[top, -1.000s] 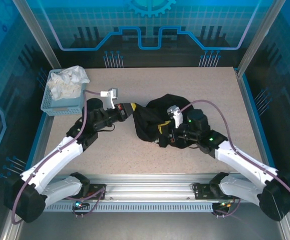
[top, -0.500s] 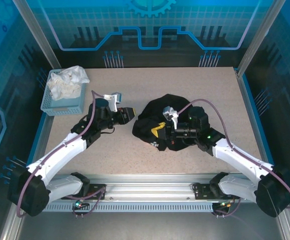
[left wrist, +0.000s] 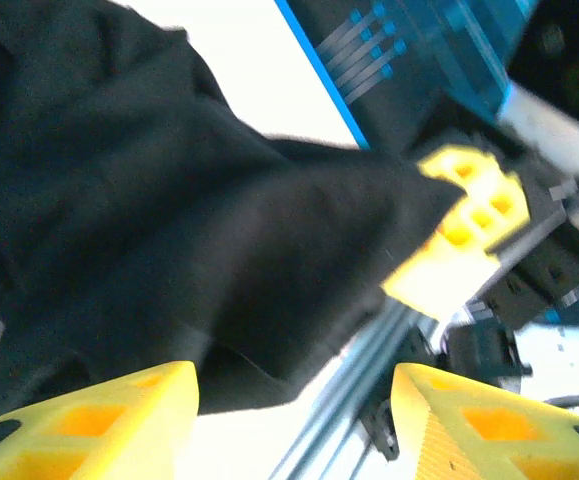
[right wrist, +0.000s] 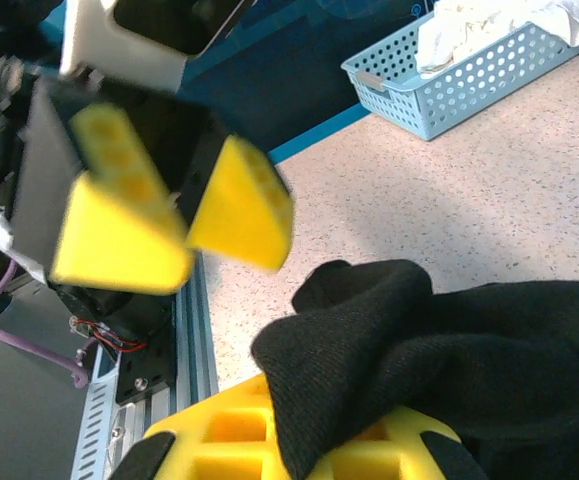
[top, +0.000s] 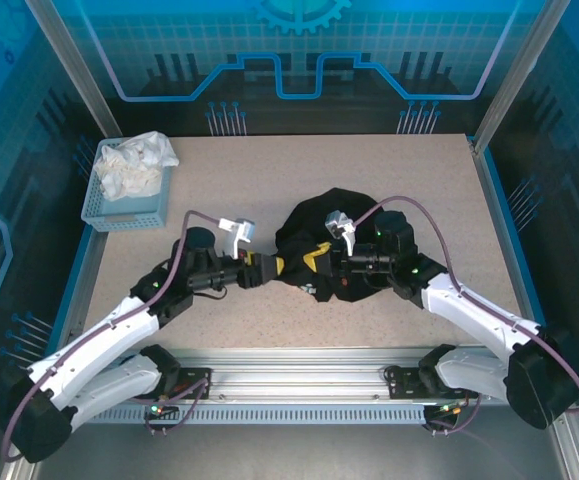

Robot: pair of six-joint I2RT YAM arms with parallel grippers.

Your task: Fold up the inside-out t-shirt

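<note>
The inside-out t-shirt (top: pixel 334 225) is a crumpled black heap at the middle of the table. My right gripper (top: pixel 314 261) is at the heap's near-left edge, shut on a fold of the black fabric (right wrist: pixel 399 330) that drapes over its yellow fingers (right wrist: pixel 219 430). My left gripper (top: pixel 267 268) points right at that held fold, a short way from it. Its yellow fingers (left wrist: pixel 99 420) stand wide apart and open, with nothing gripped. In the left wrist view the shirt's hanging edge (left wrist: pixel 269 290) is just ahead of them, beside the right gripper's fingers (left wrist: pixel 464 235).
A light blue basket (top: pixel 119 210) holding white cloth (top: pixel 134 165) stands at the table's back left corner and also appears in the right wrist view as the basket (right wrist: pixel 449 90). An aluminium rail (top: pixel 289 385) runs along the near edge. Bare tabletop (top: pixel 229 180) surrounds the shirt.
My left gripper let go of the shirt's left edge, opened, and swung nearer and rightward to face the right gripper. The right gripper kept its hold and shifted slightly left.
</note>
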